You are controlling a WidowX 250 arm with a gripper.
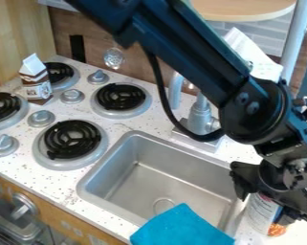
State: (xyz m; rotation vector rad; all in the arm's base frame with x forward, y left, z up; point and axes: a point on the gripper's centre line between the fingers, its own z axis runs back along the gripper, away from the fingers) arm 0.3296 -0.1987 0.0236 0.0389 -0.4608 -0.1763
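The black gripper (264, 206) hangs at the right, beyond the sink's right rim. Its fingers are open and spread, one toward the sink and one toward the right edge. Just below and between them stands a white cylindrical container (260, 213) with red print, its top hidden by the gripper; contact cannot be made out. An orange item (277, 230) lies at its foot. A bright blue cloth (181, 228) drapes over the sink's (157, 184) front rim.
Four stove burners with grey knobs (42, 118) are at the left. A brown-and-white carton (36, 81) stands among the back burners. The faucet (200, 114) rises behind the sink, partly behind the arm. White paper (267, 71) and a grey pole (296, 40) are at the upper right.
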